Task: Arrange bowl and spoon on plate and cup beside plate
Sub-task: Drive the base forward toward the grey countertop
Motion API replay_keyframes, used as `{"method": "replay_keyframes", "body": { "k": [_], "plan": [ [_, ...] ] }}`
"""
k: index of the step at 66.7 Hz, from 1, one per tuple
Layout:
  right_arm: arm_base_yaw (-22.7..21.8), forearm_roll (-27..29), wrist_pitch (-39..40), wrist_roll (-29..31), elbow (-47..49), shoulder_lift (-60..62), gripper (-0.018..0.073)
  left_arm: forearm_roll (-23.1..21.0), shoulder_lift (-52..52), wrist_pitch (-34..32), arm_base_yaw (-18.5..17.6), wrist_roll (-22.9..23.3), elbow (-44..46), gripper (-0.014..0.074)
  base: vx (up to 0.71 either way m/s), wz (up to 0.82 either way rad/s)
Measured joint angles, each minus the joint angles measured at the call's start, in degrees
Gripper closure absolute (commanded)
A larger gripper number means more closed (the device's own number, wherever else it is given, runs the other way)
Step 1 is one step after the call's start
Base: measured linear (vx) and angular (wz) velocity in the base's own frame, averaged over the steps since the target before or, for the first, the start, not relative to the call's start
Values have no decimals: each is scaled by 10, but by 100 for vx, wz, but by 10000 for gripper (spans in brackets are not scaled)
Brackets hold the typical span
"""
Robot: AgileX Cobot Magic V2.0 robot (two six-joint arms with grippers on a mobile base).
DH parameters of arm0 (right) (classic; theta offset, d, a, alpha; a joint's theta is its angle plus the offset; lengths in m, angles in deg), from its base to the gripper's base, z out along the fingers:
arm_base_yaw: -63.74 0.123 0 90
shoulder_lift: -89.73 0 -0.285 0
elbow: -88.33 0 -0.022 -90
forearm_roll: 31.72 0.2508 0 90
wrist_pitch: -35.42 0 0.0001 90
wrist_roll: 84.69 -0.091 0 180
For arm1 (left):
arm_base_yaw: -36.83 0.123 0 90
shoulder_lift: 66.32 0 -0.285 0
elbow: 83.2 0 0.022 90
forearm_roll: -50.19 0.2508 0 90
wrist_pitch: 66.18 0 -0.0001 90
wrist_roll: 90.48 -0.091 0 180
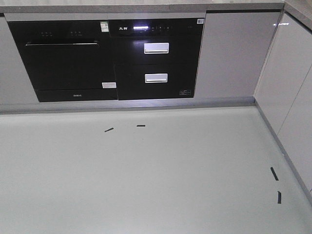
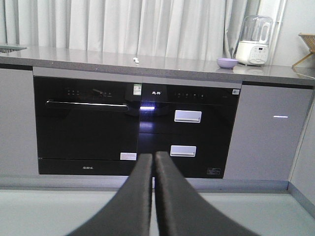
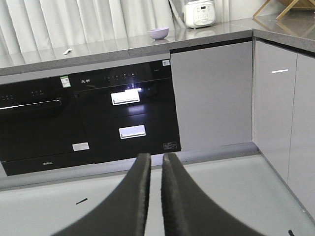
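The lavender bowl stands on the grey countertop far ahead, beside a white appliance. The small pale spoon lies on the same countertop, further left. The plate and the cup are out of view. My left gripper is shut with nothing in it, high over the floor and far from the counter. My right gripper is also shut on nothing, with only a thin slit between its fingers. Neither gripper shows in the front view.
Black built-in appliances fill the cabinet front under the counter. Grey cabinets run along the right side. Black tape marks lie on the pale floor. A white appliance and a wooden rack stand on the counter.
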Motion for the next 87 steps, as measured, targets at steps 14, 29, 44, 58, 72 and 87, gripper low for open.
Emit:
{"method": "replay_keyframes", "body": {
  "k": [14,29,44,58,72,87],
  "plan": [
    [0,0,0,0,0,0,489,0,0,0,0,0,0,602,10,-2],
    [0,0,0,0,0,0,489,0,0,0,0,0,0,602,8,11],
    [0,0,0,0,0,0,489,0,0,0,0,0,0,602,8,12],
    [0,0,0,0,0,0,489,0,0,0,0,0,0,602,7,1],
    [0,0,0,0,0,0,489,0,0,0,0,0,0,602,9,-3],
    [0,0,0,0,0,0,489,0,0,0,0,0,0,602,13,-2]
  ]
}}
